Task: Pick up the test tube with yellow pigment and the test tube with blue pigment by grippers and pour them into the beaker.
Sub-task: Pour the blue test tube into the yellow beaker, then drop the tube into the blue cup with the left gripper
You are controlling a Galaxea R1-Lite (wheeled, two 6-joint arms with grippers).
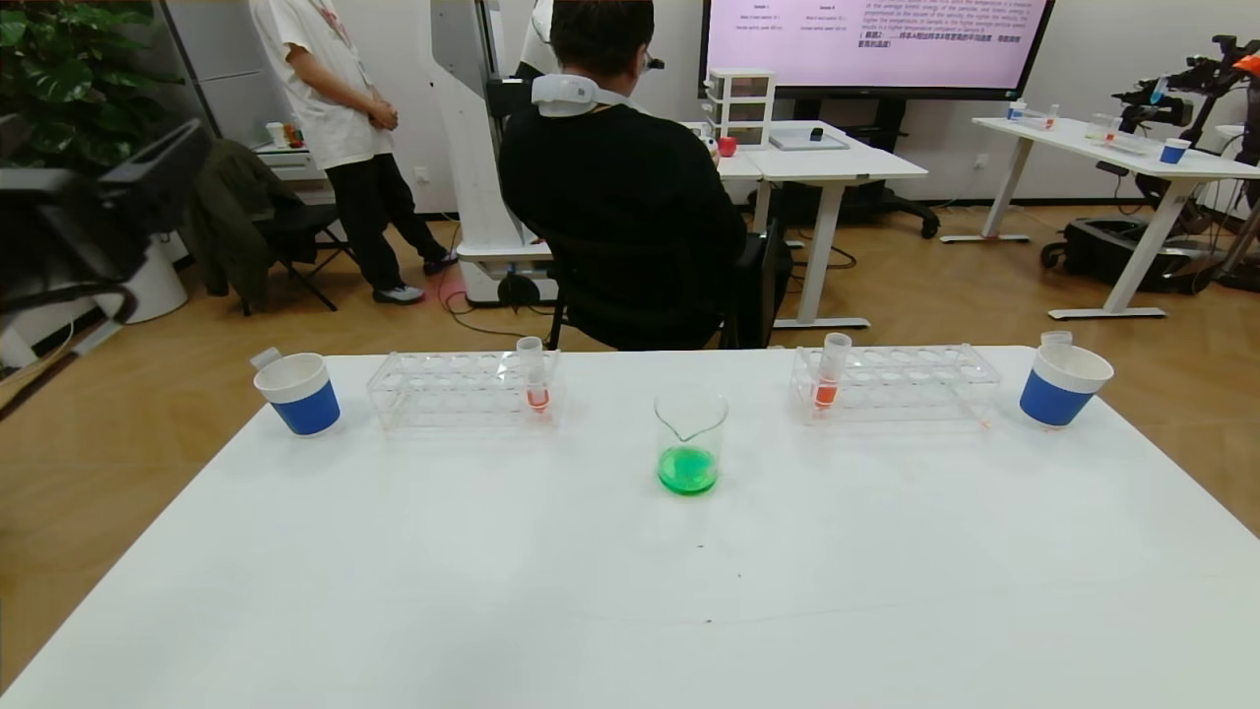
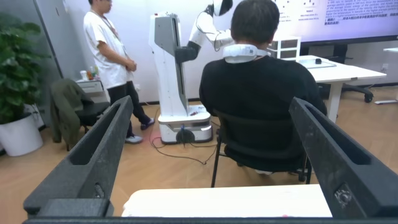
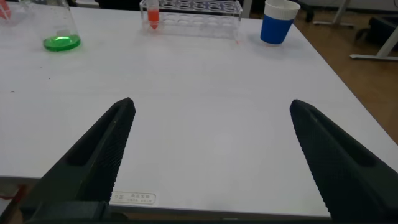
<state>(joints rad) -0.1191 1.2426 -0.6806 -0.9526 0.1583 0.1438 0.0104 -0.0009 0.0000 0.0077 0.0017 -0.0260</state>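
The right pincer (image 3: 208,155) hung wide open and empty over the white bench (image 3: 205,87), seen only by its wrist camera. The left pincer (image 2: 208,155), also wide, faced the room. The head view showed the beaker (image 1: 690,442) of green liquid mid-bench between two racks.

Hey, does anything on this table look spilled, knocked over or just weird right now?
Nothing is spilled or knocked over. The beaker stands upright holding green liquid. Each blue cup has a clear tube poking out, and both racks hold only an orange-red tube.
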